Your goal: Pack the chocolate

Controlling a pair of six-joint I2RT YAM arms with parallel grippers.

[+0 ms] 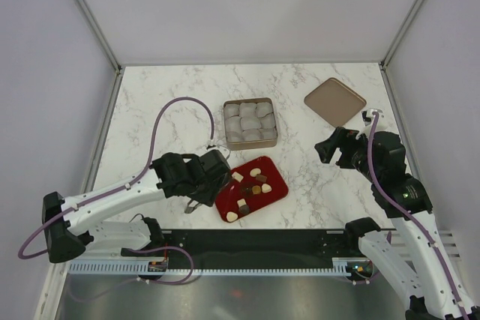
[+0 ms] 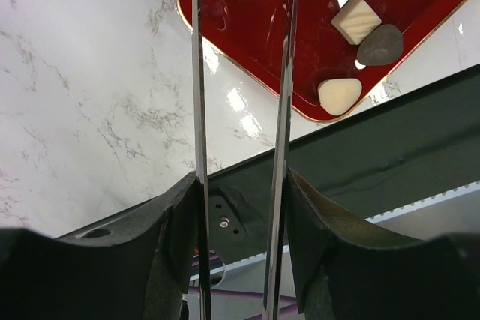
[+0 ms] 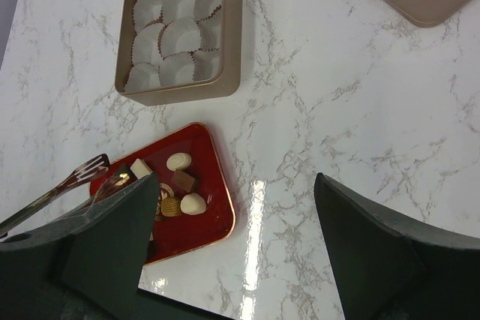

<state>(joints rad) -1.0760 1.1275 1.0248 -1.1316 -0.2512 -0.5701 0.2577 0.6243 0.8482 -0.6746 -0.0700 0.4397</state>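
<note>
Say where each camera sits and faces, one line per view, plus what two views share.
Top external: above and behind the robot, facing down on the table; left arm and right arm show.
Left wrist: on the left arm, facing along the tongs to a corner of the red tray; left pincer shows.
Right wrist: on the right arm, facing down at the tin and tray; open right pincer shows.
Shared: both wrist views see the tray and chocolate.

Small bite-size chocolate pieces [image 1: 262, 180], dark brown, tan and cream-white, lie flat in a loose cluster close to the near edge of the white marble table [image 1: 165, 95], about midway between its left and right edges. A cream-white teardrop piece [image 1: 232, 216] lies nearest that edge, with a dark brown teardrop piece [image 1: 244, 204] just beside it. A tan round piece [image 1: 256, 190] is in the middle, and a cream-white square piece [image 1: 237, 177] lies farther back on the left.
</note>
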